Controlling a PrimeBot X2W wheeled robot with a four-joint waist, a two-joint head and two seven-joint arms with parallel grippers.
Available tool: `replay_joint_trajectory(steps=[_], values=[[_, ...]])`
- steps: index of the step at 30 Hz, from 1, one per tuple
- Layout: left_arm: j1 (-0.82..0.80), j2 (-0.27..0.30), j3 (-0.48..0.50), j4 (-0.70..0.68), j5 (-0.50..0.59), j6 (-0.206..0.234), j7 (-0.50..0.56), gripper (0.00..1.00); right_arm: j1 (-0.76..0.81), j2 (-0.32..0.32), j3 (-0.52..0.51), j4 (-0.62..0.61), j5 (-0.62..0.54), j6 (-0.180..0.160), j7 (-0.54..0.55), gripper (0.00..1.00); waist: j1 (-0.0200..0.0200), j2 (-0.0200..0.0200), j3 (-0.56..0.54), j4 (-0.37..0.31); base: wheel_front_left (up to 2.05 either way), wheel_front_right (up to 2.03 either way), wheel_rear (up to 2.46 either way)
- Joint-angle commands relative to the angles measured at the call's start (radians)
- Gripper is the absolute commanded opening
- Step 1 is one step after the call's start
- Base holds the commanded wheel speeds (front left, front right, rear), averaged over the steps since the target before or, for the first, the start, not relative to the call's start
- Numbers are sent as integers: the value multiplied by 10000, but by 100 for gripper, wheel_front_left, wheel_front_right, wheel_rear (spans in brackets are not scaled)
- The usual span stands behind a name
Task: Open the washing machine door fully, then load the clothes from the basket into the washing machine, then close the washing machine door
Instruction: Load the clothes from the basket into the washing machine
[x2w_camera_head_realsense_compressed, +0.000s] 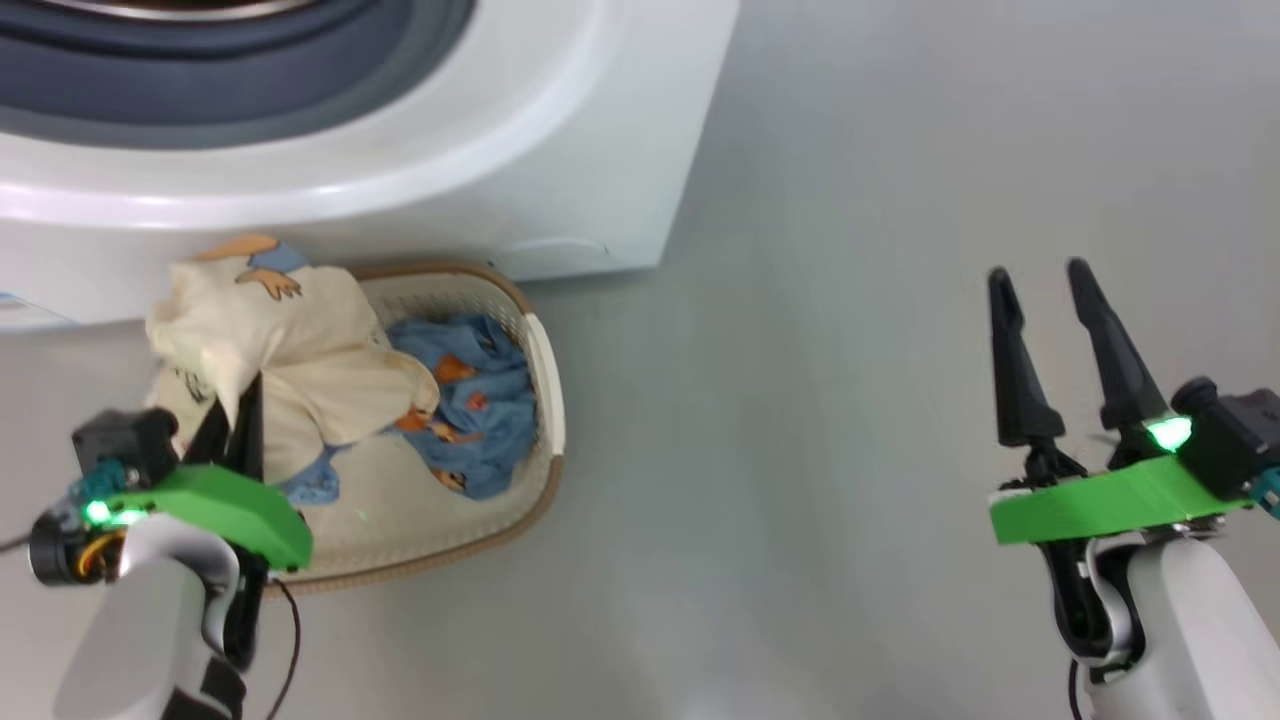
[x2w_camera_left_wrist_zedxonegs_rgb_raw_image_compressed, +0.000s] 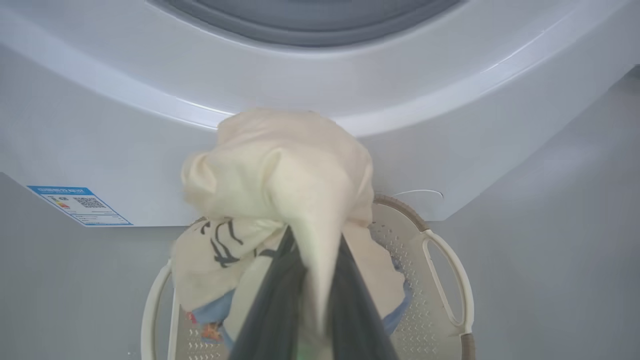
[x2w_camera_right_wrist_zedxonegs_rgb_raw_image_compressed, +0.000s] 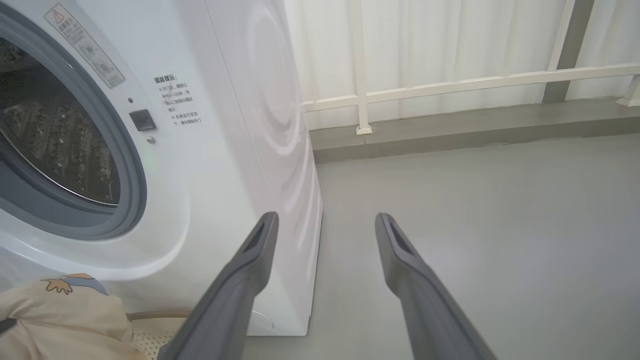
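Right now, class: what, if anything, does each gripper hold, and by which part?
The left gripper pinches the cream garment by a bunched fold; the right gripper is open and empty.

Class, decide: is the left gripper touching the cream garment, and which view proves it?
Touching. The left wrist view shows the cream garment pinched between the two dark fingers of the left gripper, with the cloth bunched up above their tips.

The smooth grey floor (x2w_camera_head_realsense_compressed: 850, 400) carries the white washing machine (x2w_camera_head_realsense_compressed: 560, 150) at eleven o'clock in the head view, and the cream basket (x2w_camera_head_realsense_compressed: 548, 400) at eight o'clock, just beside the machine's front.
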Motion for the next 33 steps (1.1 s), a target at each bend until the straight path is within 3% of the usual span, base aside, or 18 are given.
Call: replay_joint_trajectory(steps=[1,23,33], values=[[228,306,362,-385,121,78,-133,0,227,-111,104,-193,10,44,-78,100,2,0,-576,346,0,0,0],[3705,-962,2732,-5720,1848,-405,-135,0,1505,-497,-300,-185,66,44,-78,100,2,0,-2037,1108,0,0,0],[4575,-1385,3103,-7086,2171,-507,-135,0,1743,-499,-390,-233,62,44,-78,100,2,0,-2152,1227,0,0,0]])
